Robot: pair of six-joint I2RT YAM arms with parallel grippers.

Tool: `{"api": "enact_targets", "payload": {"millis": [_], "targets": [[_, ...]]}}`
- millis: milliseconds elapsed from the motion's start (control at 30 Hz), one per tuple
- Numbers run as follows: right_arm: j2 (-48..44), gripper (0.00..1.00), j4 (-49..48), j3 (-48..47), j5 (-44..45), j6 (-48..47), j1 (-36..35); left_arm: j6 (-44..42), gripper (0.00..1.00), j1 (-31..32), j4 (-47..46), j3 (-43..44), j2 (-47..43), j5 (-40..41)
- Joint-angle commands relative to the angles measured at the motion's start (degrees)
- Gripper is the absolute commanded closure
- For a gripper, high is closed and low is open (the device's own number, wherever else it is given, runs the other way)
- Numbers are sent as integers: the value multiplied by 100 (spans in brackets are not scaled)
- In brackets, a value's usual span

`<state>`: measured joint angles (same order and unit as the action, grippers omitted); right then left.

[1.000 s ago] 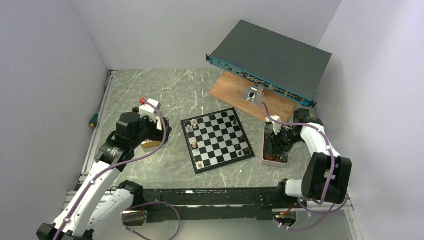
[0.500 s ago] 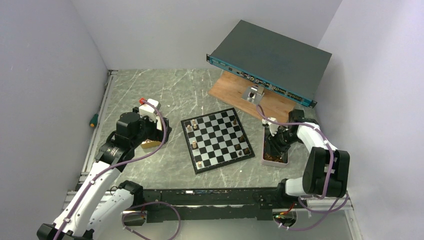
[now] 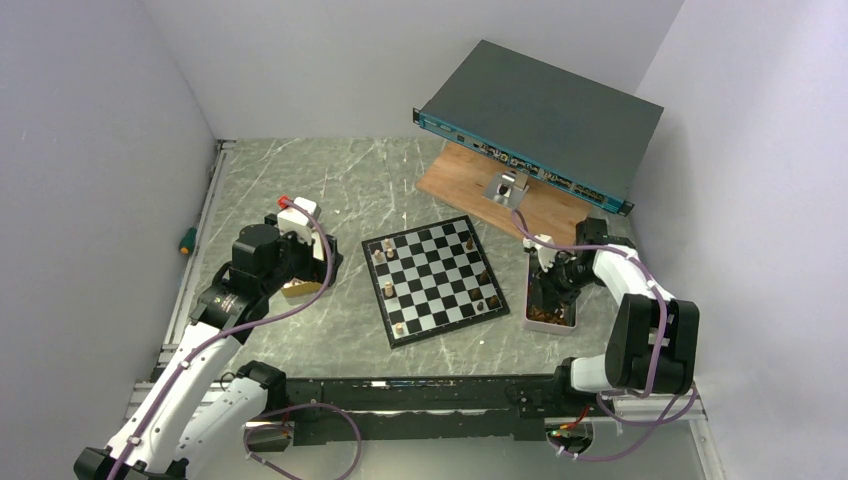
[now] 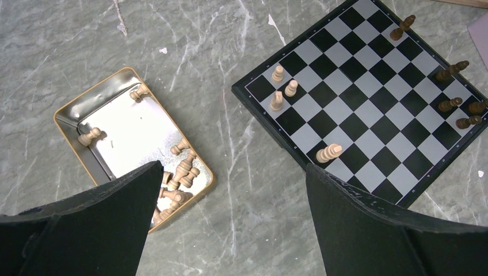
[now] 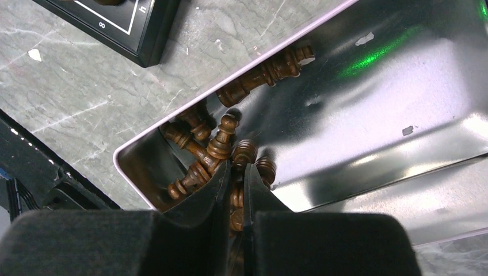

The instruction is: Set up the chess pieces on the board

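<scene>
The board (image 3: 432, 280) lies in the middle of the table, with three light chess pieces (image 4: 278, 73) and two more (image 4: 328, 152) on its left side and several dark ones (image 4: 452, 70) on its right side. My left gripper (image 4: 231, 172) is open and empty above bare table, between the board (image 4: 368, 98) and a gold-rimmed tin (image 4: 115, 132) of light pieces. My right gripper (image 5: 236, 169) is down in a pink-rimmed tin (image 5: 374, 86), shut on a dark brown piece (image 5: 244, 152) in a heap of dark pieces. A board corner (image 5: 124, 17) shows there too.
A dark rack unit (image 3: 540, 115) leans over a wooden plank (image 3: 480, 185) behind the board. The tins sit left (image 3: 300, 290) and right (image 3: 550, 318) of the board. A green-handled tool (image 3: 186, 240) lies by the left rail. Walls close in on three sides.
My right wrist has shifted slightly left and settled into the near end of the pink-rimmed tin. The left arm has not moved.
</scene>
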<state>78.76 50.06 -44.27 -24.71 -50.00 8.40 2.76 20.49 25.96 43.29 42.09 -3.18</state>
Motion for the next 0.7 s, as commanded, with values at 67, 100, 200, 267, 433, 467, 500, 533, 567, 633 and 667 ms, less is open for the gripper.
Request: {"api": "enact_targets", "payload": {"millis": [67, 100, 200, 267, 433, 467, 500, 533, 567, 633, 667], "targets": [[-519, 98, 112, -254, 124, -13, -6, 84, 0, -31, -217, -48, -104, 21], [-599, 99, 154, -310, 124, -10, -5, 84, 0, -36, -222, -48, -107, 27], [-740, 99, 263, -470, 67, 7, -5, 86, 0, -36, -220, -48, -121, 39], [-768, 99, 341, -560, -17, 8, -5, 84, 0, -36, -224, -57, -122, 45], [-824, 100, 619, -811, -316, -14, -12, 90, 0, -45, -218, -57, -140, 75], [-887, 100, 676, -881, -433, -23, -37, 87, 0, -53, -227, -57, -153, 87], [-963, 100, 740, -963, -557, -31, -80, 92, 0, -54, -235, -59, -153, 89], [-1020, 100, 783, -1055, -673, -17, -162, 93, 0, -62, -234, -61, -156, 96], [-1058, 100, 797, -1191, -769, 26, -300, 97, 0, -75, -239, -58, -159, 105], [-1125, 100, 752, -1360, -857, 156, -694, 101, 0, -103, -241, -57, -169, 99], [-1152, 100, 694, -1421, -882, 234, -963, 101, 0, -118, -252, -62, -180, 94]]}}
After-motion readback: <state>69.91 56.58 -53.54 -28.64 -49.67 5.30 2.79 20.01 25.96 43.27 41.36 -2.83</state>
